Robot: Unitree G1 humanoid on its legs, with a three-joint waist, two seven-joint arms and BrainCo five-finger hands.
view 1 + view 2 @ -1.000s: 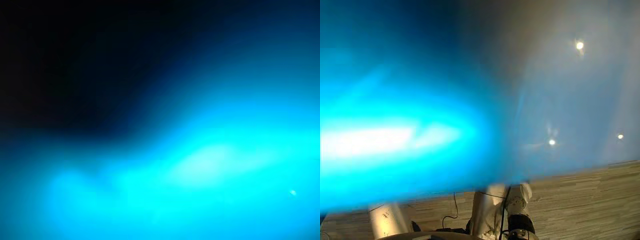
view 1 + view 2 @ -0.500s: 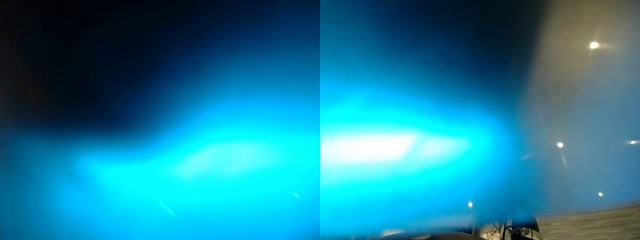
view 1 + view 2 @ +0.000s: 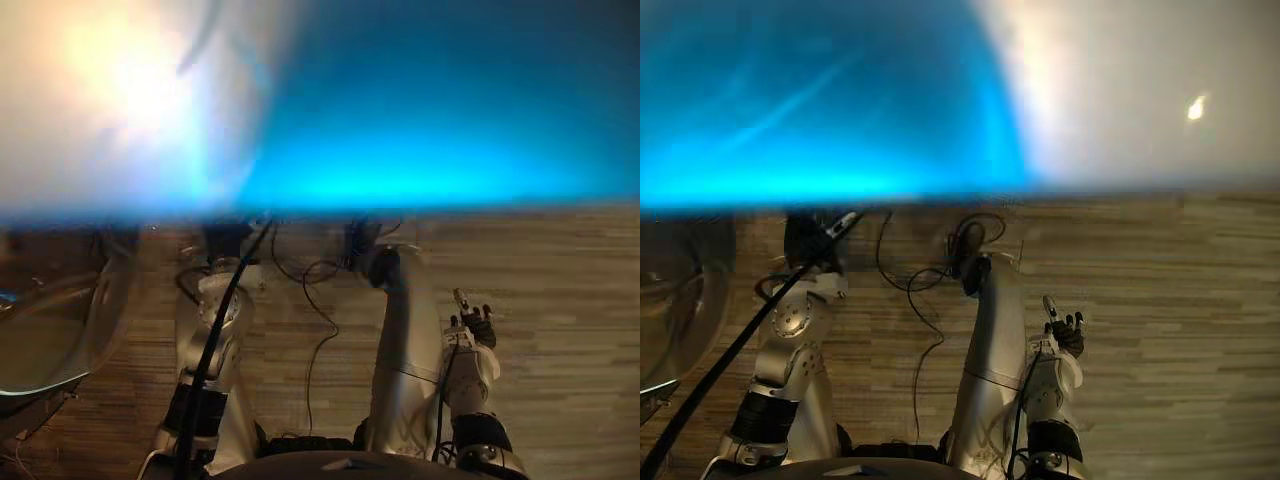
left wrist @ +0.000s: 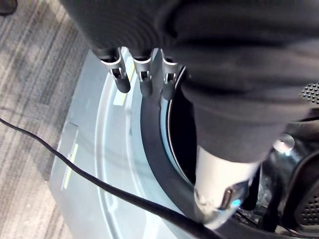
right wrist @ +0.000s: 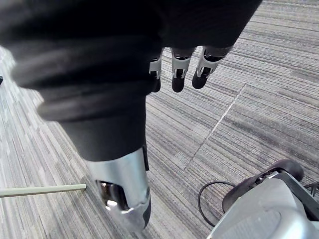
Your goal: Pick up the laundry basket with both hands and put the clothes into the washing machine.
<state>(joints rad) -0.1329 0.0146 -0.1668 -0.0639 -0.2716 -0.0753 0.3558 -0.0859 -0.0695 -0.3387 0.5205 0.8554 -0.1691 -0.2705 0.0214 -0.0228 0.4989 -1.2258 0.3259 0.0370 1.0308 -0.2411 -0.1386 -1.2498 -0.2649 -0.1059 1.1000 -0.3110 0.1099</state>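
Both my left hand (image 4: 144,74) and right hand (image 5: 177,72) are empty, fingers apart. The axis of the blue blur (image 3: 430,140) I cannot tell.

1. Floor (image 3: 560,300) of narrow striped bands, laid in long rows.
2. Thin straight seam (image 5: 215,127) crossing the grey stripes in the right wrist view.
3. Pale thin chair leg standing on the floor.

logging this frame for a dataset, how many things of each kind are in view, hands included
hands: 2 (left hand, right hand)
washing machine: 1
blurred blue thing: 1
pale chair leg: 1
total: 5
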